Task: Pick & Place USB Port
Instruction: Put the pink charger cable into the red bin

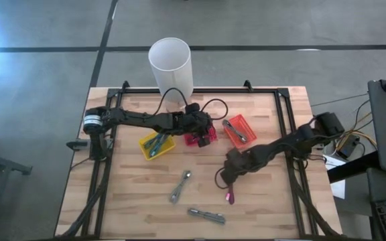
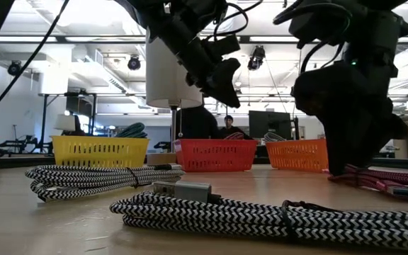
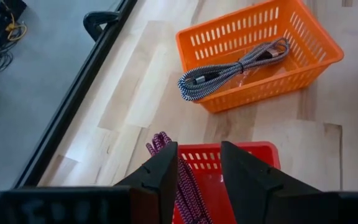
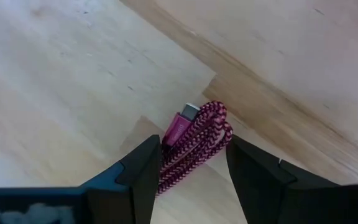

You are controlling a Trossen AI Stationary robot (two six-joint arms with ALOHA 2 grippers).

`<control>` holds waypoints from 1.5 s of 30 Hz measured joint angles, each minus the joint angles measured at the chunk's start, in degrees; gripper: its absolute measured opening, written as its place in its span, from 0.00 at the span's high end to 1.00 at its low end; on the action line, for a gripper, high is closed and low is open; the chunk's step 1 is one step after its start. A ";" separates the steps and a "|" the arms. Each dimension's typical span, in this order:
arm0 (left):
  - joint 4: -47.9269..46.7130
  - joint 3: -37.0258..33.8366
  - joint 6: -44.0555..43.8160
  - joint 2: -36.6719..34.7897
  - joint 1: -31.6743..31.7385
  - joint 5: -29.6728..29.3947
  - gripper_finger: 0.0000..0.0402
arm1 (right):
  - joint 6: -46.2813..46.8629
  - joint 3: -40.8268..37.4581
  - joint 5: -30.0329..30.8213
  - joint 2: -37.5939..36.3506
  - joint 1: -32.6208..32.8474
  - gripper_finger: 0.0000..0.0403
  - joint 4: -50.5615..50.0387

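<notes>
Right wrist view: my right claw [image 4: 191, 165] is partly open with the coiled pink cable [image 4: 194, 140] lying between the fingers on the bare tabletop [image 4: 55, 74], metal plug end pointing away from the wrist. Nothing gripped yet as far as I can tell; the fingers straddle the coil without pinching it. So I read this as the pick step on the right side, just before the close.

High view puts that claw [image 1: 230, 181] low over the wood with the pink cable [image 1: 230, 197] just in front of it, well apart from the baskets.

Left claw [image 3: 197, 168] is partly open over the red basket [image 3: 253, 149], with a pink-purple cable [image 3: 179, 180] between its fingers and running down into the basket. I can't tell whether it's holding that cable or clear of it.

Orange basket [image 3: 309, 68] already has a grey striped cable [image 3: 229, 71] in it; yellow basket [image 1: 157, 144] has blue-teal cable in it. Two more striped cables sit loose on the tabletop, one [image 1: 181, 185] mid-board and one [image 1: 206, 215] near the front edge.

Next move, my call: close right squarely on the coil so the loops don't splay, lift straight, carry to the red basket. Left needs to clear out of there first or we collide.
</notes>
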 joint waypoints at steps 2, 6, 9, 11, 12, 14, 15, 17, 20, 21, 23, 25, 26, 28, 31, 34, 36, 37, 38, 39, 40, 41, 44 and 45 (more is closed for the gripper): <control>0.34 0.00 0.64 0.00 0.00 -0.01 0.69 | -1.22 0.79 0.02 0.55 -0.02 0.56 0.04; 1.31 0.00 2.64 0.00 0.02 -0.02 0.69 | -1.54 1.66 0.55 1.06 -0.02 0.56 2.26; 1.50 0.02 3.24 0.00 0.02 -0.11 0.69 | -1.52 1.62 0.81 1.49 -0.02 0.57 1.68; 1.43 0.02 3.28 0.00 0.02 -0.15 0.69 | -1.52 1.62 0.81 1.58 -0.02 0.59 1.65; 1.53 0.02 3.28 0.00 0.02 -0.19 0.69 | -1.58 1.62 0.81 1.58 -0.02 0.60 1.58; 1.51 0.02 3.30 0.00 0.02 -0.20 0.69 | -2.41 1.60 0.81 1.58 -0.02 0.64 1.38; 1.48 0.02 3.29 0.00 0.02 -0.21 0.69 | -2.94 1.60 0.80 1.58 -0.02 0.66 1.24; 1.46 0.02 3.28 0.00 0.02 -0.21 0.69 | -4.53 1.60 0.80 1.57 -0.04 0.71 1.24; 1.45 0.02 3.26 0.00 0.02 -0.21 0.69 | -6.34 1.60 0.79 1.56 -0.12 0.79 1.43; 1.47 0.02 3.21 0.00 0.02 -0.21 0.69 | -6.69 1.60 0.77 1.56 -0.17 0.81 1.41; 1.47 0.00 2.62 0.00 0.02 -0.21 0.69 | -7.63 1.60 0.79 1.47 -0.23 0.86 1.38; 1.47 0.00 2.25 0.00 0.02 -0.21 0.69 | -8.60 1.61 0.79 1.23 -0.34 0.90 1.40; 1.45 0.00 2.16 0.00 0.02 -0.21 0.69 | -9.05 1.72 0.79 1.13 -0.45 0.92 1.38; 1.45 0.00 1.90 0.00 -0.02 -0.21 0.69 | -10.76 2.29 0.79 0.83 -0.80 0.95 1.18; 1.42 0.00 1.51 0.00 -0.23 -0.21 0.69 | -14.62 3.96 2.17 -0.39 -1.14 0.97 1.20; 1.18 -0.02 1.49 0.00 -0.73 -0.21 0.69 | -19.71 5.98 6.07 -2.53 -1.06 0.96 1.12; 0.04 0.11 1.44 -0.06 -1.14 -0.19 0.69 | -23.58 7.39 9.69 -4.40 -0.83 0.96 0.96; -1.07 0.31 1.36 -0.30 -1.44 -0.18 0.69 | -25.61 7.94 11.95 -5.42 -0.60 0.96 0.53; -2.04 0.39 0.93 -0.62 -1.74 -0.15 0.69 | -27.49 8.44 14.51 -6.58 -0.30 0.96 -0.06; -2.67 0.45 0.44 -1.08 -2.07 -0.09 0.69 | -29.11 8.82 16.88 -7.76 0.09 0.96 -0.65; -3.28 0.48 0.07 -1.95 -2.48 0.01 0.70 | -30.37 8.96 19.01 -9.05 0.50 0.96 -0.93; -3.89 0.44 -0.31 -2.83 -2.91 0.05 0.70 | -31.34 8.96 20.63 -10.41 0.81 0.96 -1.50; -5.13 0.44 -1.55 -6.22 -4.29 0.31 0.71 | -34.00 7.87 24.43 -14.73 1.68 0.96 -1.81; -5.28 0.42 -1.91 -7.30 -4.82 0.34 0.71 | -34.62 7.17 26.09 -16.15 1.89 0.96 -1.89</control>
